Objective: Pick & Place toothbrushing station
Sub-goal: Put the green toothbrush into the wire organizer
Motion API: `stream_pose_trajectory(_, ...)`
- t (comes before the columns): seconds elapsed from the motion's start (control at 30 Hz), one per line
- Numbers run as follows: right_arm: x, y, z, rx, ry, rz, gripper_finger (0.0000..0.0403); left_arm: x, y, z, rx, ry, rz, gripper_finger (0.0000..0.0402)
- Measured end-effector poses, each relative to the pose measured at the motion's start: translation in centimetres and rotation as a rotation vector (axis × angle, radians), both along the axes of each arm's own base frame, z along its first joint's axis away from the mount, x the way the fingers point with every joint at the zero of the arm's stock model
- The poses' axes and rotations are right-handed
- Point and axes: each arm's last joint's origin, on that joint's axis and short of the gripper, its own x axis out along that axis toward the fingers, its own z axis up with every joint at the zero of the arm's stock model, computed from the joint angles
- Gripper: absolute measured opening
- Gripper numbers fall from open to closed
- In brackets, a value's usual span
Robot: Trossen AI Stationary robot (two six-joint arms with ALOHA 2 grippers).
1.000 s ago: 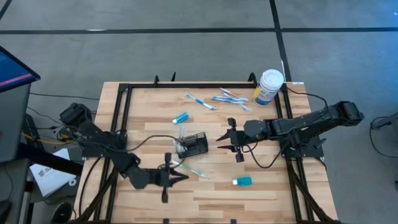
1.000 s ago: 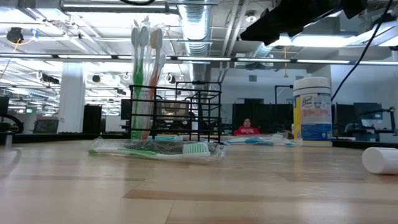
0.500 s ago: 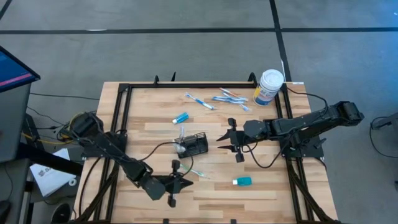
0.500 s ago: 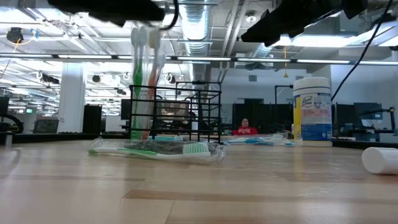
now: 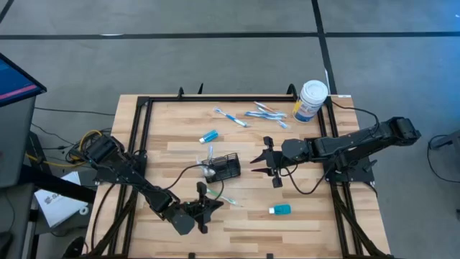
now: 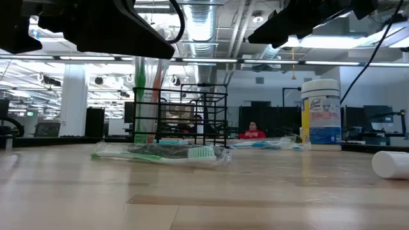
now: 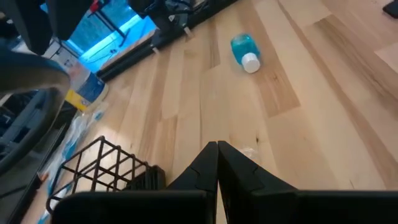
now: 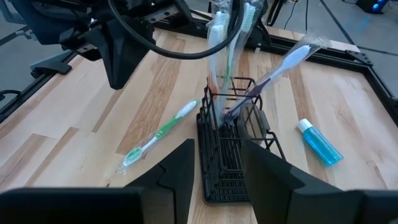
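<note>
The toothbrushing station (image 5: 227,167), a small black wire-mesh holder, stands mid-table on its base with wrapped toothbrushes (image 8: 225,37) upright in it. A green wrapped toothbrush (image 5: 224,198) lies flat just near of it. My left gripper (image 5: 214,205) hovers shut above the table beside that green toothbrush (image 6: 160,152), its fingertips (image 7: 216,147) over bare wood, with the station (image 7: 102,168) off to one side. My right gripper (image 5: 257,161) is open to the station's right, pointing at the station (image 8: 233,143), which lies ahead of its fingers, untouched.
A white canister (image 5: 310,100) stands at the far right corner. Loose wrapped toothbrushes (image 5: 259,112) lie near the far edge. One blue tube (image 5: 208,136) lies far of the station, and another (image 5: 280,209) lies toward the near right. A black frame (image 5: 144,126) rims the table.
My left arm has sunk toward the table and reached a little toward the right edge, its wrist rolling; it now shows across the top left of the low view. Its fingers have stayed shut. Nothing on the table has moved.
</note>
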Motion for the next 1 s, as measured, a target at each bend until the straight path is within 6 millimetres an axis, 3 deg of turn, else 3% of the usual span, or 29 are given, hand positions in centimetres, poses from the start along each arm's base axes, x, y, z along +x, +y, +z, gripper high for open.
stream_pose_trajectory(0.57, 0.0, 0.0, 0.0, 0.0, 0.0, 0.0, 0.0122, 2.1, 3.5, -0.7, -0.071, 0.114, -0.012, 0.0)
stream_pose_trajectory(1.0, 0.0, 0.0, -0.1, -0.001, 0.006, 0.0, 0.0122, 2.2, 3.9, -1.1, -0.12, 0.162, -0.027, 0.0007)
